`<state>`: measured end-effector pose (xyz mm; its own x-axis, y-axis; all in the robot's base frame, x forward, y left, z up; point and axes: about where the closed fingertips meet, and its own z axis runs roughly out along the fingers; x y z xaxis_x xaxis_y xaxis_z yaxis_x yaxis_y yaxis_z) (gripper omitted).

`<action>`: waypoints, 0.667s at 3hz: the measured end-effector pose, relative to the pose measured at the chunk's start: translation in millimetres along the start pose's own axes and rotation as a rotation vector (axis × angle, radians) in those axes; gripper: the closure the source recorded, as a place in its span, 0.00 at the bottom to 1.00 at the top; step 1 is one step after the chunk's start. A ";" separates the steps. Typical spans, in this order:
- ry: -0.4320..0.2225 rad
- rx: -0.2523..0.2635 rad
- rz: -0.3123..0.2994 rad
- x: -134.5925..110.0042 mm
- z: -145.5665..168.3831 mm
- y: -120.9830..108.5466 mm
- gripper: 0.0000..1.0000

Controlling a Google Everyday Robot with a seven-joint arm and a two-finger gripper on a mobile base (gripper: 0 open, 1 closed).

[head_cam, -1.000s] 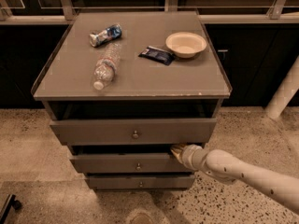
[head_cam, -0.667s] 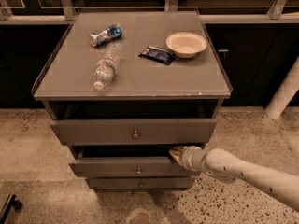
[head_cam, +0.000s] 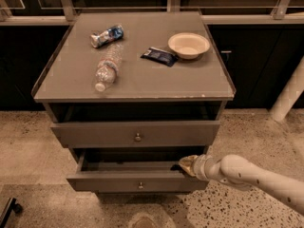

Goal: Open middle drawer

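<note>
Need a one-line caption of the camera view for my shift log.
The gripper at the right top edge of the middle drawer, which stands partly open.

The grey-brown, shallow middle drawer (head_cam: 118,180) is sliding further out, the gripper (head_cam: 186,165) at its right top edge drawing back.
</note>
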<state>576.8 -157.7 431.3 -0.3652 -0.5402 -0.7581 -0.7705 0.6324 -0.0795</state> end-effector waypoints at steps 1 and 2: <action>0.009 -0.069 -0.006 6.5 -10.7 13.8 1.00; 0.011 -0.194 -0.006 18.2 -31.8 34.7 1.00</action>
<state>526.9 -163.2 435.4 -0.3651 -0.5506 -0.7507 -0.8587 0.5106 0.0432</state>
